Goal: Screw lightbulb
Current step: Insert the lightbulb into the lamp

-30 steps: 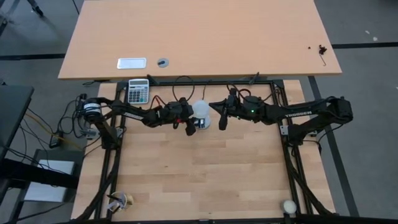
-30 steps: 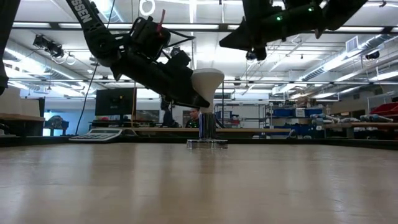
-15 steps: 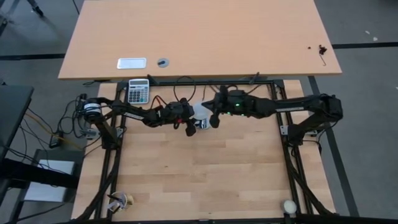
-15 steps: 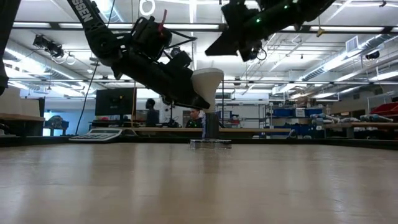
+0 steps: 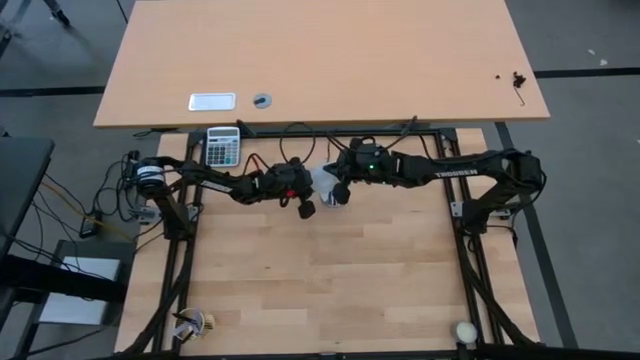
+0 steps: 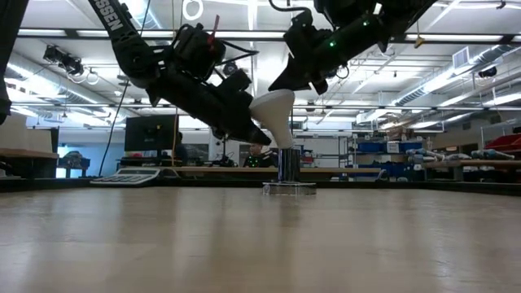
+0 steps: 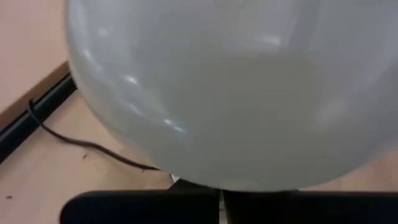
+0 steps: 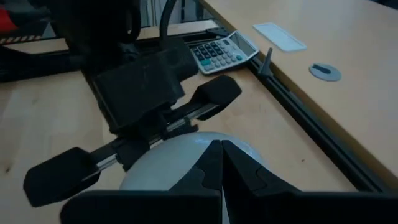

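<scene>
The white lightbulb (image 6: 275,110) stands tilted in a dark socket (image 6: 287,169) on a small clear plate (image 6: 289,189) at the table's far middle. Its dome leans toward the table's left. In the left wrist view the lightbulb (image 7: 236,93) fills the picture. My left gripper (image 6: 259,137) is shut, low at the bulb's left side under the dome. My right gripper (image 6: 278,85) is shut and slants down onto the dome's top from the right. In the high view the lightbulb (image 5: 322,181) shows between my left gripper (image 5: 306,207) and my right gripper (image 5: 335,193). My left gripper lies with its shut fingertips against the bulb's tapering side (image 6: 270,130) below the dome, slanting down from the table's left. It grips nothing. My right gripper rests its shut fingertips on the top of the dome (image 8: 180,158), slanting down from the table's right; the bulb leans under it.
A calculator (image 5: 222,147) lies at the far left corner. A cream ball (image 5: 464,331) sits near the front right and a small object (image 5: 195,322) near the front left. A black frame rail (image 5: 300,130) runs along the far edge, with a bigger desk (image 5: 320,60) behind it.
My right gripper has come toward the table's left and down, tipping its nose lower, onto the bulb's dome. The socket and plate have slid a little toward the table's right, and the bulb has gone from upright to tilted. My left arm has kept its place.
</scene>
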Robot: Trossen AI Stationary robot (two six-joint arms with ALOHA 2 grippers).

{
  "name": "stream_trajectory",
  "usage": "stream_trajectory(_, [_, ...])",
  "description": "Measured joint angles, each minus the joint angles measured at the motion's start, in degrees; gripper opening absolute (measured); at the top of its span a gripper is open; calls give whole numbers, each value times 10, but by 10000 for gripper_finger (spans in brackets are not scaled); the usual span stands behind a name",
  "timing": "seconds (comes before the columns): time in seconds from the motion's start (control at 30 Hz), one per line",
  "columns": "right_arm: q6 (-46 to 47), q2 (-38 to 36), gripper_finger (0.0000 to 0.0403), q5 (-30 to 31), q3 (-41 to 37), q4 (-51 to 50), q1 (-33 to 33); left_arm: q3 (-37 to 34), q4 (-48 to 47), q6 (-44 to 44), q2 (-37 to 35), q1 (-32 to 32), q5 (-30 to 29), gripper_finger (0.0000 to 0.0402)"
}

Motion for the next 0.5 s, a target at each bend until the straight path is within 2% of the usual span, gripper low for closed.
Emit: stream_trajectory(0.5, [-11, -8, 10, 26, 3, -68, 0, 33, -9, 6, -1, 0, 1, 8])
